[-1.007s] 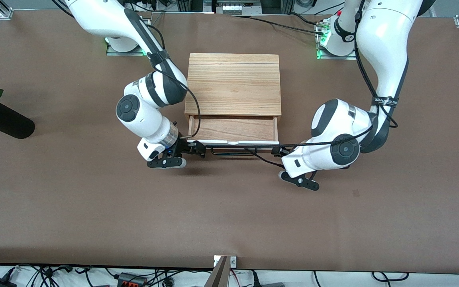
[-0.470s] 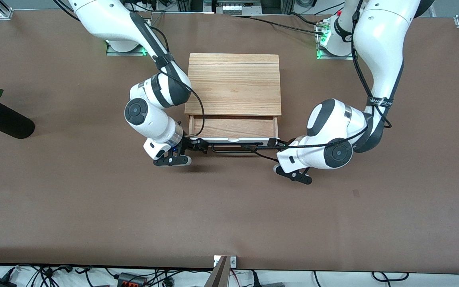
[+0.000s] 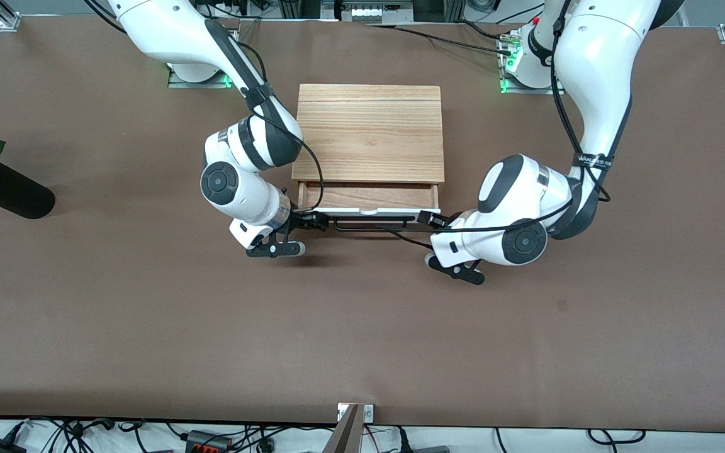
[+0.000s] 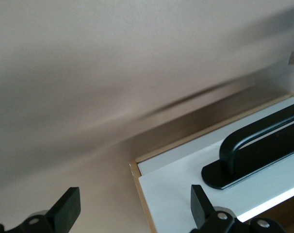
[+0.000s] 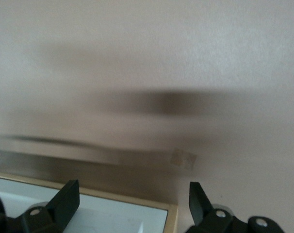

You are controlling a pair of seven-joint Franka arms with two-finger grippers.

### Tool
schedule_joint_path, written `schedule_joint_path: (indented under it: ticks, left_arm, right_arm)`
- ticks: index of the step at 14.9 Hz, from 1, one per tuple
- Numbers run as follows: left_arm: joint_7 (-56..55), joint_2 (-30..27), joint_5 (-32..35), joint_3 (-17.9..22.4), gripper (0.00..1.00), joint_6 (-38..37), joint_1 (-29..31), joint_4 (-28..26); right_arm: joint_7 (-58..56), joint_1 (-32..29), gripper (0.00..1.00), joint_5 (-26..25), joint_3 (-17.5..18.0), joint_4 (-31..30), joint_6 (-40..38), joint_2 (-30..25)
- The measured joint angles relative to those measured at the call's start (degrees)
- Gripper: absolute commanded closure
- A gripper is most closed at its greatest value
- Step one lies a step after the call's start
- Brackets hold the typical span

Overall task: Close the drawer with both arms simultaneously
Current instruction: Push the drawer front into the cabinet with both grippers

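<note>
Both tools spread wide, pressing the drawer (image 3: 369, 200) front: right tool (image 3: 312, 221) at one corner, left tool (image 3: 428, 219) at the other. Drawer partly open in its box (image 3: 369, 135), mid-desk (image 3: 362, 327).

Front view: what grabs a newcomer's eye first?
The oak-grain box mid-table, its drawer partly open toward the front camera. Both arms bend in on the drawer's white front: the right end effector at the right arm's end of the black handle, the left end effector at the other end, both open.
</note>
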Motion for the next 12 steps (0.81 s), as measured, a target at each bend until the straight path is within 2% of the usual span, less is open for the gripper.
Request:
schedule_joint_path:
  ticks: [5,12]
  left_arm:
    - [0.0,0.6,-4.6,-0.4,0.0,-4.9,0.0,-0.7]
    - [-0.1,2.2,-5.6,-0.9,0.0,-7.1,-0.6,-1.1]
  right_arm:
    - [0.0,0.3,0.0,0.0,0.0,0.0,-3.0,0.0]
    - [0.0,0.8,0.0,0.0,0.0,0.0,-10.0,0.0]
